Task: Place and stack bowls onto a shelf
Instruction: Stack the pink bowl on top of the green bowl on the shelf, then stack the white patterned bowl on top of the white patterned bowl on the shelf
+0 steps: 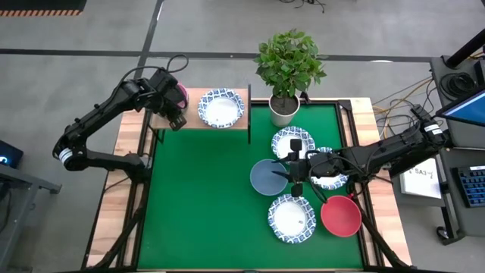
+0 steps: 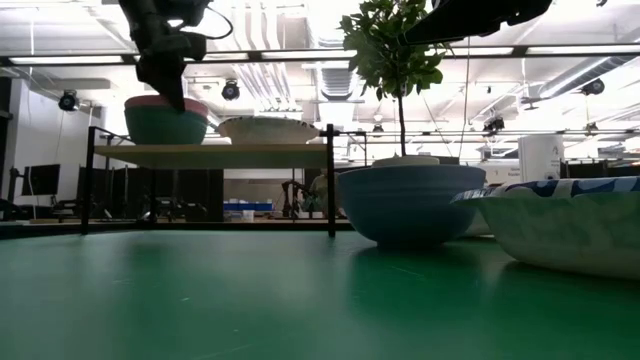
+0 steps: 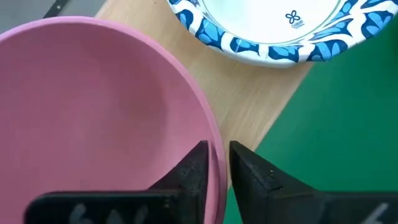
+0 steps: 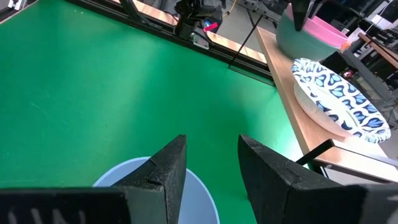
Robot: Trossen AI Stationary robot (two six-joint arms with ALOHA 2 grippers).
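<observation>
Pink bowl (image 3: 93, 106) nested in dark green bowl (image 2: 165, 125) at shelf (image 1: 189, 121) left end, left gripper (image 3: 214, 165) fingers narrowly pinching its rim | patterned bowl (image 1: 220, 108) beside, on shelf | right gripper (image 4: 208, 165) fingers apart, empty, over grey-blue bowl (image 1: 267, 177)

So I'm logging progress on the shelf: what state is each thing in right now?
Pink bowl: nested in the green bowl on the shelf, rim between the left gripper fingers.
Patterned bowl: upright on the shelf, beside the stack.
Blue bowl: upright on the table, right gripper open over it.
Red bowl: upright on the table.
Three patterned bowls: upright on the table.
</observation>
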